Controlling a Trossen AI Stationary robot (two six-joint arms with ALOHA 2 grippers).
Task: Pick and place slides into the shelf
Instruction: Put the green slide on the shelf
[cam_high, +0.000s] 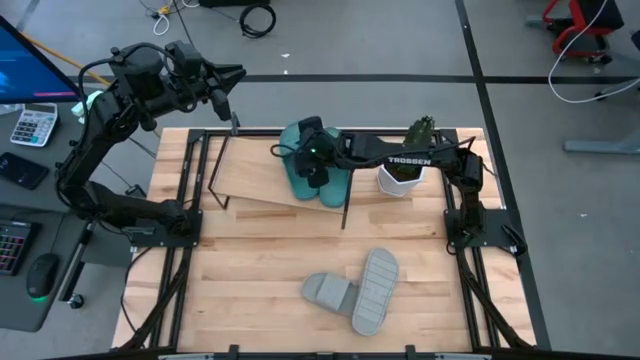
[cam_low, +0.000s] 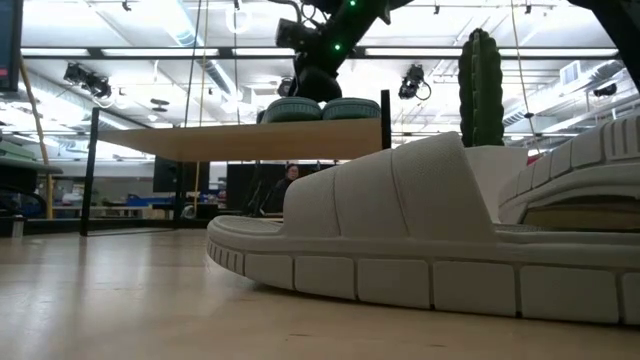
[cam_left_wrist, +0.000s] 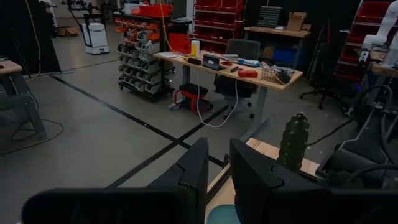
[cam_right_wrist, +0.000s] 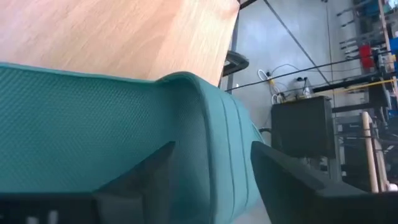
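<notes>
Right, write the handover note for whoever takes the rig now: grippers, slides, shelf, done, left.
Right gripper: over the shelf, fingers astride a teal slide; grip or release unclear.
Left gripper: raised beyond the table's far left corner, holding nothing, fingers nearly closed.
Done: both teal slides lie side by side on the shelf top, near its right end.
Left: two grey slides on the table's near side, one upright, one lying sole up against it.
A potted cactus stands right of the shelf.
</notes>
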